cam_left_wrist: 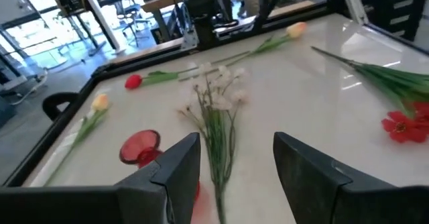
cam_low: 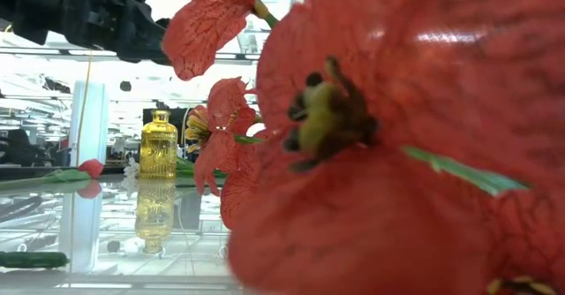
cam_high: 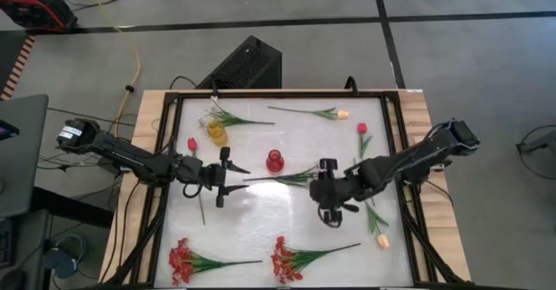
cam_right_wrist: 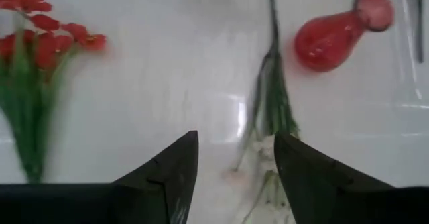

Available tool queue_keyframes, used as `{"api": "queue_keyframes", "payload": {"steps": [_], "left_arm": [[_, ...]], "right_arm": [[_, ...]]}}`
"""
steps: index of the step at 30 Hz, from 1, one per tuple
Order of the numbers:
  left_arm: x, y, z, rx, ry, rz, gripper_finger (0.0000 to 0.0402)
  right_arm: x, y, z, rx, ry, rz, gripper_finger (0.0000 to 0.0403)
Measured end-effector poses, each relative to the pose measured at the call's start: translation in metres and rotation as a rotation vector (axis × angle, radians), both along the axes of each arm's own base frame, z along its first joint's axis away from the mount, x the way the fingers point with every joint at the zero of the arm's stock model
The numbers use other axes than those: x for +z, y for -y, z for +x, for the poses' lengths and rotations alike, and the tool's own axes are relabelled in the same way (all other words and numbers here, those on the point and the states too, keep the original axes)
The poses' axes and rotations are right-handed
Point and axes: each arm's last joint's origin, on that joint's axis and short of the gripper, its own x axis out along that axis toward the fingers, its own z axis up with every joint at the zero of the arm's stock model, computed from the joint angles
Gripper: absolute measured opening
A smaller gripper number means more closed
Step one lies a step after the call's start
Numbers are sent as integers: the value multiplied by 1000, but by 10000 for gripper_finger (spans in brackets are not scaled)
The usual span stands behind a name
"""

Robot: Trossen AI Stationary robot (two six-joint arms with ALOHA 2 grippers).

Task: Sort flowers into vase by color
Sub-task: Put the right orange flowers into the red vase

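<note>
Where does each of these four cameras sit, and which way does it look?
High view: overhead, facing down; both arms, red vase, white spray.
Low view: at tabletop height, facing across; red flowers fill it, yellow vase behind.
Left wrist view: on left arm, past its fingers.
Right wrist view: on right arm, past its fingers.
Both wrist views share the white spray and red vase.

text: none readable | labels: none | numbers: none
</note>
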Motion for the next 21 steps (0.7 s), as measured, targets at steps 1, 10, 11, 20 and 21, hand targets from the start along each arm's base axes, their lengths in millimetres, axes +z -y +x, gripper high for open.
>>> {"api": "queue_keyframes", "payload": {"steps": [1,10,11,20,21], "left_arm": [[0,2,0,-15,-2,-1,179],[0,13,-3,-83,-3,33,179],[0,13,-3,-86,-3,37,179],[2,18,-9,-82,-16,76,178],[2,18,-10,-84,-16,76,178]], "right_arm": [[1,-5,2,4,0,6,225],[4,-45,9,52,-59,57,224],[2,-49,9,71,-72,74,224],[-33,-96,4,64,-227,238,223],[-38,-101,4,66,-244,254,223]]}}
